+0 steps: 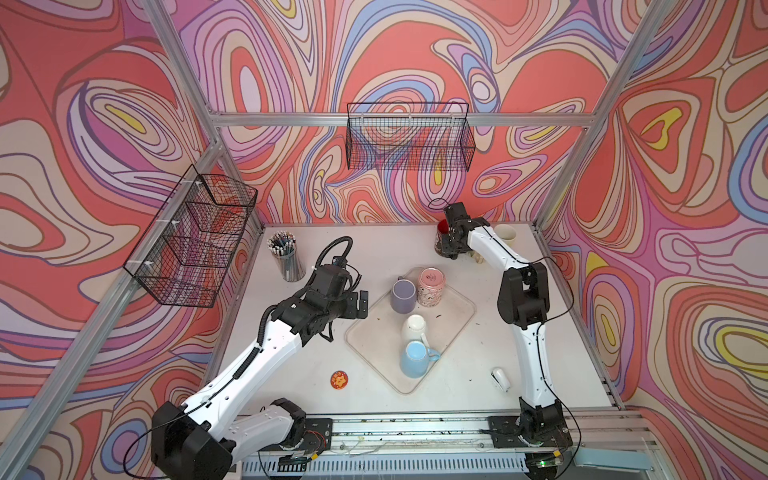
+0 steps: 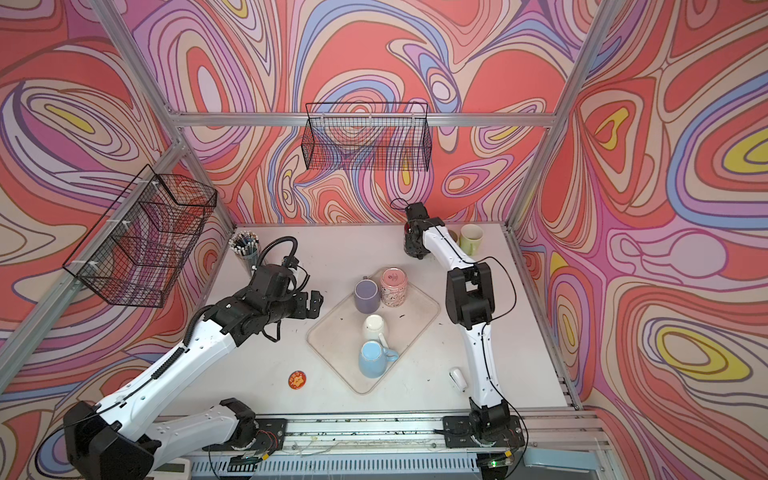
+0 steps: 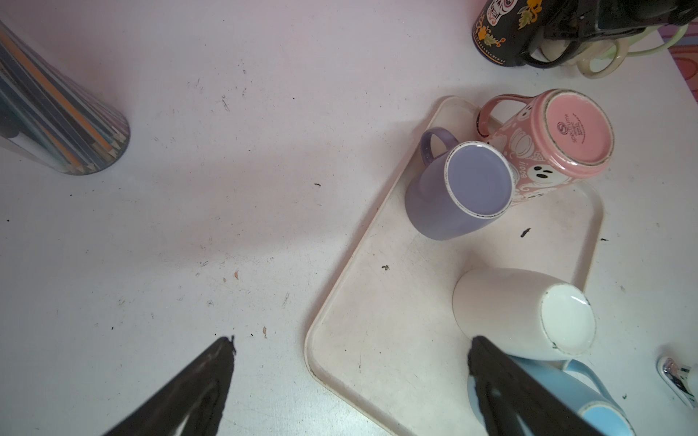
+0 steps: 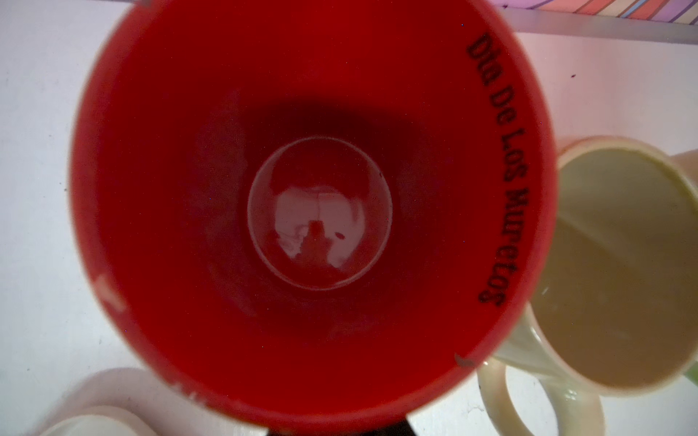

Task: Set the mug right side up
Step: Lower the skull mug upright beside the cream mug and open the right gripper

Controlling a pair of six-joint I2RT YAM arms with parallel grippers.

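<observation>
So, black mug [image 1: 440,243]: beyond the tray [image 1: 374,332], mouth up, axis vertical, I reckon.
Right gripper [image 1: 453,251]: pinched at its handle side — nearer arm.
Left gripper [image 1: 360,302]: spread wide — beside tray.

left arm [image 1: 270,345]: white shells, black joints, corrugated black hose [image 1: 337,240]; right arm [image 1: 536,365]: white shells, black joints

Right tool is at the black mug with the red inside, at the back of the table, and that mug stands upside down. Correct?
No. The black mug stands right side up: the right wrist view looks straight down into its red inside. The right tool is at it, at the back of the table.
</observation>
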